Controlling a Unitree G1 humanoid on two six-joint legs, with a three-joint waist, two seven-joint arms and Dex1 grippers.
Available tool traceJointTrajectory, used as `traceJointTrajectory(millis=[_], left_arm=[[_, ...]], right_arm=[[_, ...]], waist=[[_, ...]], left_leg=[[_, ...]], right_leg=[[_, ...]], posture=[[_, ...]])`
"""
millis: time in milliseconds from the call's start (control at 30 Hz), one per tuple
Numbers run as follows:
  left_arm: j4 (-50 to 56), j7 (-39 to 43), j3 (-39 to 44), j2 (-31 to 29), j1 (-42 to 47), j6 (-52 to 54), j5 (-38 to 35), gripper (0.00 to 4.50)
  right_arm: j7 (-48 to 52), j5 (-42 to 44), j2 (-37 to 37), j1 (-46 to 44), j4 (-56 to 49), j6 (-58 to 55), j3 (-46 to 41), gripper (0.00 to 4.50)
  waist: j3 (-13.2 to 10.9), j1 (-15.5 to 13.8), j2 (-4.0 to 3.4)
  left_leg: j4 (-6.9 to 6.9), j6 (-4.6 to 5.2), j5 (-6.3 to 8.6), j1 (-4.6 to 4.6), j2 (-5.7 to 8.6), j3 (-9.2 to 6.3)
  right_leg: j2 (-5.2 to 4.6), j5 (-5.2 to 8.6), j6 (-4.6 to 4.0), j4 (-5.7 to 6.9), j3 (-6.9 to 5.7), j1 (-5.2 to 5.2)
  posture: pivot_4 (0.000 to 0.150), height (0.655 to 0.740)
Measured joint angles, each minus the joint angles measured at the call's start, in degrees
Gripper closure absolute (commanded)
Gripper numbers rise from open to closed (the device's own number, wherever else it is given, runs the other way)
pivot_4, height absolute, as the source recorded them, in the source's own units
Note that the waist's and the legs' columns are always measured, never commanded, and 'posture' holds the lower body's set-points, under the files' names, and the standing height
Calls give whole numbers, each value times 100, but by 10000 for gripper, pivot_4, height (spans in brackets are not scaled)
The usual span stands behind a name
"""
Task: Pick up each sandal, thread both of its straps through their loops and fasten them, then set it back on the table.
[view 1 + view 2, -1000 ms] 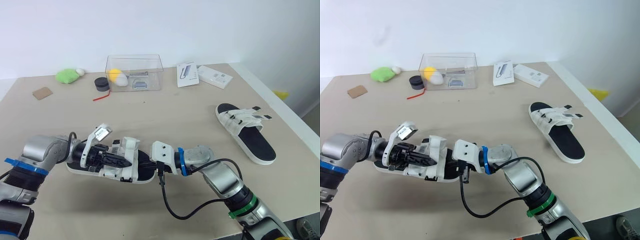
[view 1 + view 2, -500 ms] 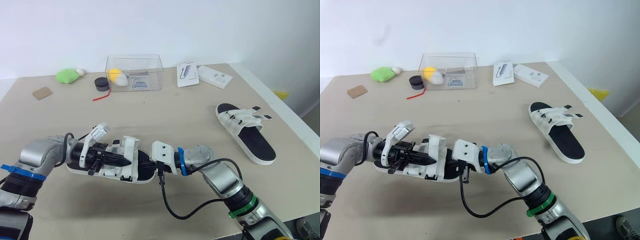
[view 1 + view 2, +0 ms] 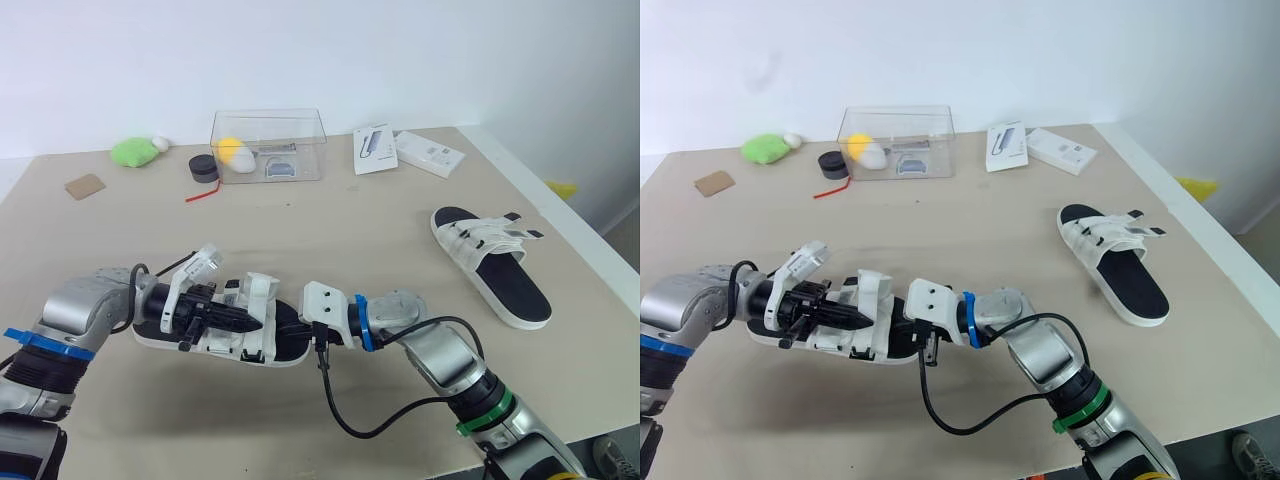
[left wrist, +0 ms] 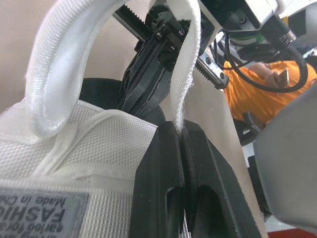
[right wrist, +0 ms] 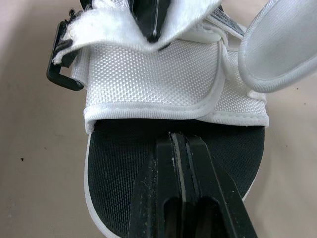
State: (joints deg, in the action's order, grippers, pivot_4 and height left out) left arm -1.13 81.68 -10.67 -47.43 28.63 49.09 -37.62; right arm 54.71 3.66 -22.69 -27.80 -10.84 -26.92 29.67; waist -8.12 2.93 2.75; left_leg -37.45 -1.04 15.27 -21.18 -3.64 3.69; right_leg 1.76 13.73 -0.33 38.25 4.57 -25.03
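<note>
The near sandal [image 3: 255, 352], with a white sole, a black footbed and white mesh straps, lies on the table in front of me. My left gripper [image 3: 250, 323] reaches in from the left and is shut on the edge of one white strap [image 4: 185, 74], which loops up over its fingers. From the right, my right gripper [image 5: 179, 141] is shut, and its tips rest on the black footbed [image 5: 148, 144] just behind the straps. A black buckle loop [image 5: 62, 74] sticks out at the sandal's side. The second sandal [image 3: 490, 262] lies apart at the right of the table.
At the back stand a clear plastic box [image 3: 268, 145], a black round tin [image 3: 204, 167], a green soft toy [image 3: 133, 151] and two white boxes [image 3: 373, 148] [image 3: 430, 154]. A cardboard piece [image 3: 85, 186] lies far left. A person in orange [image 4: 267, 94] is at the near right side of the table.
My left wrist has shifted slightly while keeping hold of the strap. The sandal and my right gripper have stayed where they were.
</note>
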Motion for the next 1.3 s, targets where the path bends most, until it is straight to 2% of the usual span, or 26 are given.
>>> traceJointTrajectory(millis=[367,667,1100,1200,1267,1300], left_arm=[[7,-37,2,161,52,-54,169,44356],[725,258,43,-314,-209,-66,43,44356],[1187,219,-24,-520,-543,-485,278,44356],[1192,219,-23,-520,-536,-386,252,35721],[1244,235,-7,-520,-528,-275,145,27459],[1280,230,25,-520,-507,-143,41,21672]], right_arm=[[1,0,-4,-2,14,0,-12,45000],[1,0,19,-12,24,6,3,45000],[12,0,23,-31,69,63,20,45000],[11,0,24,-31,78,67,19,45000],[11,0,24,-32,89,73,14,45000],[5,0,24,-33,95,75,13,45000]], waist=[[0,-3,0],[-1,8,-1],[1,9,-3],[1,9,-3],[1,8,-3],[1,8,-3]], left_leg=[[-4,0,0,0,1,0],[-1,0,0,0,-4,-1],[1,0,0,4,-5,1],[1,0,0,4,-5,1],[0,0,0,4,-5,-1],[-1,2,-1,4,-4,-1]], right_leg=[[-2,-2,3,1,-1,2],[3,0,-2,2,0,-1],[5,1,-4,2,1,0],[5,1,-4,2,0,0],[4,0,-4,2,-2,1],[4,-1,-4,2,-2,1]], posture=[[1500,7400],[1500,7400],[1500,7400],[1500,7400],[1500,7400],[1500,7400]])
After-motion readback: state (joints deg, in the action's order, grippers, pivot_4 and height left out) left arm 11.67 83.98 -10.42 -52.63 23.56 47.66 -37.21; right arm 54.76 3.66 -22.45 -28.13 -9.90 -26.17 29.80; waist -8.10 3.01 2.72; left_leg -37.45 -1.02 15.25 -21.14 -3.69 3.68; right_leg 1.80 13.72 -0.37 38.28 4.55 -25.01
